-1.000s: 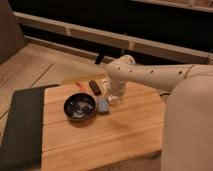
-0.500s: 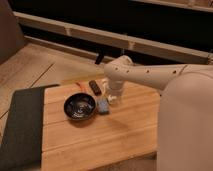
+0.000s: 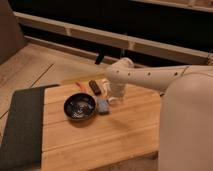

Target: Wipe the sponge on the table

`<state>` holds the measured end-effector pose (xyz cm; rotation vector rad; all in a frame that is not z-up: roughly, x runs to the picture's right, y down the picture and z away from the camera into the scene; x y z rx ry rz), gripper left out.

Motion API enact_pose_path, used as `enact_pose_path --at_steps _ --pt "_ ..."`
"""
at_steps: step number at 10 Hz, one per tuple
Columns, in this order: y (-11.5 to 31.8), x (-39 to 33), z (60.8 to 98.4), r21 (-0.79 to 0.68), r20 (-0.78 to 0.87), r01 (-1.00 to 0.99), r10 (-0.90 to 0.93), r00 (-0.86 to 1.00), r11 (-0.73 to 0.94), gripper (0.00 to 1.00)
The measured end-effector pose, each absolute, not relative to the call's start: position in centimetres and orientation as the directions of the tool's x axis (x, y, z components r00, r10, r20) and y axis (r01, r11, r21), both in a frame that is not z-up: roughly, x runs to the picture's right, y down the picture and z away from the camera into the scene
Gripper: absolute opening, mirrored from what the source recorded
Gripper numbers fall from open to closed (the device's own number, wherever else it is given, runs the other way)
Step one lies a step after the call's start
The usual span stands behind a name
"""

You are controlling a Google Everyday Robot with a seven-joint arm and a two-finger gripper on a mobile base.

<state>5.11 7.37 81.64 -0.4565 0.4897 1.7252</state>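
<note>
Over the middle of the table point(image 3: 100, 142), my gripper point(image 3: 112, 98) hangs down from the end of my white arm point(image 3: 150, 77), which reaches in from the right. It is partly open, but I cannot tell whether it is grasping anything, because its lower end blurs into the things below it. Just in front of it, on the side nearer the camera, lies the sponge point(image 3: 103, 106), a small grey-blue block flat on the planks. I cannot tell whether my gripper touches it. The sponge sits right against the right side of 1 black bowl point(image 3: 79, 107), which stands upright. Behind the bowl, a small dark bar point(image 3: 94, 87) lies on the wood, with a thin orange thing point(image 3: 79, 85) just to its left. Farther out, a dark grey mat point(image 3: 21, 125) covers the table's left end.
</note>
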Motion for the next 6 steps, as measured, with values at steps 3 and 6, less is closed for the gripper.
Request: enact_pose_path --at_steps 3,6 --pt "8.1 5.2 81.8 0.091 -0.554 -0.982 0.811 -0.189 -0.167 0.65" --pt "8.7 5.1 83.3 0.101 -0.576 -0.982 0.796 -0.188 -0.159 0.65"
